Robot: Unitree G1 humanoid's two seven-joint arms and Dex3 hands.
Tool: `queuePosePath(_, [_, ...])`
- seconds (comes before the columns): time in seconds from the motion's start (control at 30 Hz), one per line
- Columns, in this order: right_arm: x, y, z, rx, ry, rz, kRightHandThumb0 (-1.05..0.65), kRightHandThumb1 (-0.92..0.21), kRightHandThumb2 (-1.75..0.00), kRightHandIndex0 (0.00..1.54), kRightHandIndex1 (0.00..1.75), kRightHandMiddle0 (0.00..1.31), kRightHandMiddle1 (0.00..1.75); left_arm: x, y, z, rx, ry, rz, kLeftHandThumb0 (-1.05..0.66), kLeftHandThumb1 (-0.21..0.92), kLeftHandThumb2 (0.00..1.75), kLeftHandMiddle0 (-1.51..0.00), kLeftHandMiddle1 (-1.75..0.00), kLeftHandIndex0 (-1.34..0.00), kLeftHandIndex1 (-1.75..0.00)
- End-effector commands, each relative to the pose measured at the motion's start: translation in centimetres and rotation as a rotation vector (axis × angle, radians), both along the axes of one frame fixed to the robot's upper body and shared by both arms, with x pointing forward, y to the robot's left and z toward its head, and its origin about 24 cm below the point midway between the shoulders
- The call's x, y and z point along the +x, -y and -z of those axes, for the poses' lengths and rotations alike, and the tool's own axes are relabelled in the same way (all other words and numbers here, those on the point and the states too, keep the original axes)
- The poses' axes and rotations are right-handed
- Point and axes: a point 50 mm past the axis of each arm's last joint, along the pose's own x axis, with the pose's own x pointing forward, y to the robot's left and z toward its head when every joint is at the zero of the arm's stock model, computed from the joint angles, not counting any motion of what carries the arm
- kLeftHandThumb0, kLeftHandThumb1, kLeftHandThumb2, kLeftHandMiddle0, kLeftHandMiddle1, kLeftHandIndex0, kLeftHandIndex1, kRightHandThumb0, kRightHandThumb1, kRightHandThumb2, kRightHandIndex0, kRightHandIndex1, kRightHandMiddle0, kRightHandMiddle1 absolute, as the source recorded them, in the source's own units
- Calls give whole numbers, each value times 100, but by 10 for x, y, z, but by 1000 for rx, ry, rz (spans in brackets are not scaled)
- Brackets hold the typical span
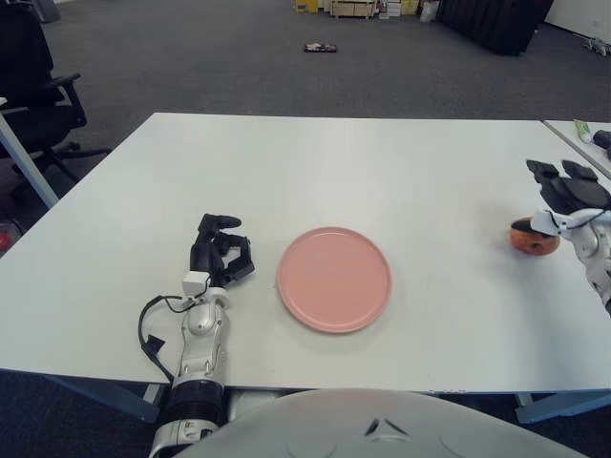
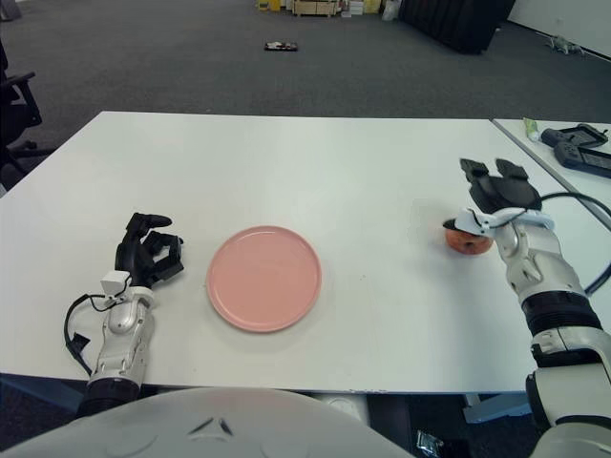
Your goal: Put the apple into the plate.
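Observation:
A reddish-orange apple (image 2: 467,239) sits on the white table (image 1: 315,162) near its right edge. My right hand (image 2: 495,194) hovers directly over it, wrist toward me, black fingers spread above and just behind the fruit without closing on it. The hand hides the apple's top. The round pink plate (image 1: 334,279) lies empty in the near middle of the table, well left of the apple. My left hand (image 1: 219,254) shows just left of the plate with fingers curled, holding nothing.
A black cable (image 1: 149,330) loops beside my left forearm near the front edge. A second table (image 2: 573,143) with a black device and a small tube adjoins on the right. A black office chair (image 1: 33,81) stands off the far left corner.

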Motion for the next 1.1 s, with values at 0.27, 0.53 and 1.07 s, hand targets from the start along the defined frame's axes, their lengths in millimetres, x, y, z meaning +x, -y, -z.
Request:
queuePosePath(0.27, [2,5,7,-35,-85,60,-105,-69,-24,0,0,0,0,0,2,2,3,4,13,-1,41,117,-55,-160,-41,-175])
queuePosePath(0.53, [3,8,24,-59,-223,120,-105,-71,-24,0,0,0,0,-1,2,2,2,-1,15,-1,40,118,-54,-162,-41,-175])
queuePosePath(1.07, [-3,6,52,-102,-444,157,-105,-77,-24,0,0,0,0,-1,2,3,-5,1,7,-1,42,115,-54,-159,-40,-175])
